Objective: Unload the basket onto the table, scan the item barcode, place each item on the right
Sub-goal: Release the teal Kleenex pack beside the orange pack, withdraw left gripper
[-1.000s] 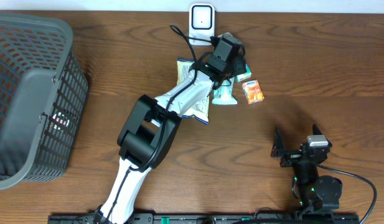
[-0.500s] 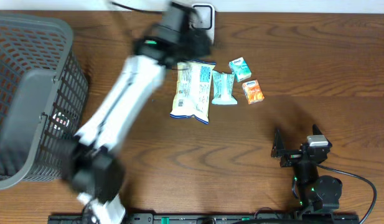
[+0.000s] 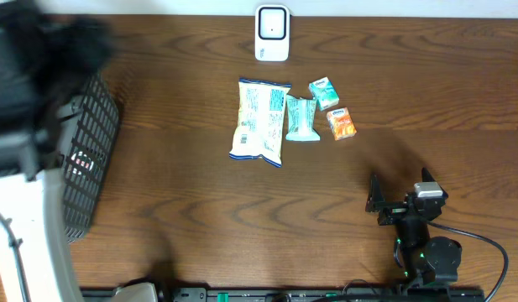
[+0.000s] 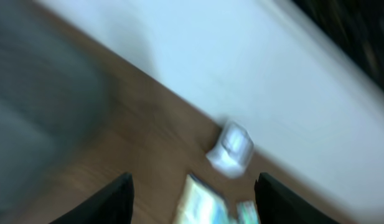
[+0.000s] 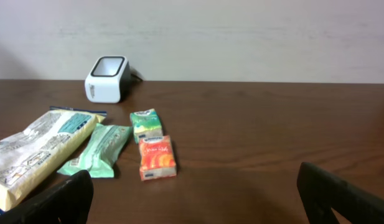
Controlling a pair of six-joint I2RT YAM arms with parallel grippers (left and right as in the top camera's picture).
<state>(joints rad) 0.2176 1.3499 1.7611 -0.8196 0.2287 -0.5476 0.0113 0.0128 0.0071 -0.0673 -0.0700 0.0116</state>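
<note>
The white barcode scanner (image 3: 272, 32) stands at the table's far edge. In front of it lie a white and blue snack bag (image 3: 260, 120), a mint-green pouch (image 3: 301, 117), a small green box (image 3: 324, 92) and a small orange box (image 3: 342, 122). My left arm (image 3: 23, 126) is a blur at the far left, over the basket. In the left wrist view, my left gripper (image 4: 195, 190) is open and empty, with the scanner (image 4: 232, 146) and the bag (image 4: 201, 205) far ahead. My right gripper (image 5: 201, 199) rests open near the front right, well short of the orange box (image 5: 157, 157).
A dark grey mesh basket (image 3: 86, 159) stands at the left edge, partly behind the blurred left arm. The right arm's base and cable (image 3: 426, 252) sit at the front right. A white wall (image 5: 241, 37) rises behind the scanner.
My left arm has swung fast from above the items by the scanner to the far left over the basket, its jaws widening. The items and the right arm have not moved.
</note>
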